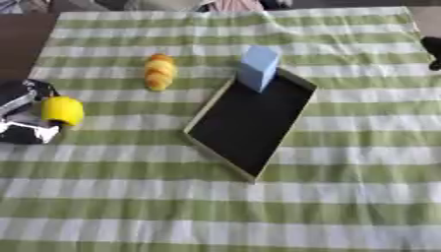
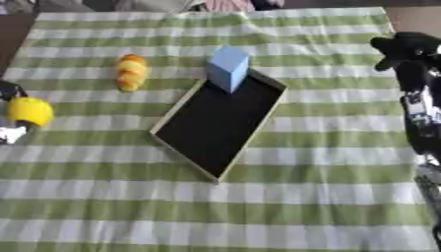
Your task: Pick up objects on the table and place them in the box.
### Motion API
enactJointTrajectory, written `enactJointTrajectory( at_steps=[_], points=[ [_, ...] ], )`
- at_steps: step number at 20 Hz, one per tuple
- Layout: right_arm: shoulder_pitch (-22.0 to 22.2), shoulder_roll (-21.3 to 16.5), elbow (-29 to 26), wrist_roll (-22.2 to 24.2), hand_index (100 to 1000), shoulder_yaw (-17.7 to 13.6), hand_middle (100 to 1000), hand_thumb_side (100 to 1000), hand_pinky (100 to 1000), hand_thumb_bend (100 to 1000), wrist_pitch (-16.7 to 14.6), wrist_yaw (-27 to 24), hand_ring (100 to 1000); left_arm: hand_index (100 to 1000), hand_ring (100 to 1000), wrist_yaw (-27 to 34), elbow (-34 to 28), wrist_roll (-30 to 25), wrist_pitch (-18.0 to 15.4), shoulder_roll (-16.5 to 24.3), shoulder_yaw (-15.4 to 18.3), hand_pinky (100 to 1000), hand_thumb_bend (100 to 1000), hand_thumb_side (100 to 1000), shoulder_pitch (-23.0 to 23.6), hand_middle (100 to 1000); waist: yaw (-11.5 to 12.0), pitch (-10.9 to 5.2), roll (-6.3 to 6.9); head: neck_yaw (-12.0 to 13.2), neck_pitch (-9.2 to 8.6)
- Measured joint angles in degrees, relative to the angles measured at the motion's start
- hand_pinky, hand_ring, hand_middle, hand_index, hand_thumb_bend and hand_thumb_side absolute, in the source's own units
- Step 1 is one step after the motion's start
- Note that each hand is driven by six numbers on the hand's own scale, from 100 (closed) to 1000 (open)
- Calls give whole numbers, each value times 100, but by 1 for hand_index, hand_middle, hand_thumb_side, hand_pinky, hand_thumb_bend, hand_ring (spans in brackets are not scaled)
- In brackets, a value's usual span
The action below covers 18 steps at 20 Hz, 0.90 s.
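A shallow box (image 1: 199,141) with a pale rim and black floor lies askew in the middle of the green-striped cloth. A light blue block (image 1: 258,68) stands upright in its far corner. To the left of the box lies an orange and yellow lumpy object (image 1: 158,72), apart from both hands. At the left edge my left hand (image 1: 19,115) has its fingers curled round a squat yellow cylinder, low over the cloth. My right hand (image 2: 408,46) hangs at the right edge, far from the box, fingers relaxed and holding nothing.
The striped cloth (image 1: 215,211) covers the table to its near edge. A dark table edge (image 1: 21,39) shows at the far left. My right forearm (image 2: 422,123) runs down the right side.
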Motion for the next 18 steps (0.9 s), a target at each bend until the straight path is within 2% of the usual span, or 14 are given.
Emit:
enactJointTrajectory(
  at_steps=[5, 9, 13, 18],
  points=[
    [49, 0, 0, -31, 782, -1, 519, 470, 958, 100, -13, 40, 826, 606, 643, 0, -676, 404, -298, 8, 86, 599, 100, 149, -82, 509, 29, -5, 1, -17, 5],
    [79, -32, 0, -90, 782, -5, 523, 470, 952, 100, -106, 57, 825, 607, 620, 71, -1283, 537, -631, -151, -26, 588, 100, 153, -593, 492, 70, -79, -1, -30, 15],
    [130, -204, 0, -171, 783, -40, 524, 470, 948, 100, -293, 57, 825, 609, 615, 177, -1437, 201, -939, -816, -289, 585, 100, 200, -1175, 492, 88, -126, -42, -45, 62],
    [255, -480, 0, -217, 783, -42, 524, 470, 943, 100, -527, 54, 825, 611, 608, 72, -1019, -442, -1182, -1836, -430, 580, 100, 279, -1483, 488, 112, -150, -106, -151, 77]
  ],
)
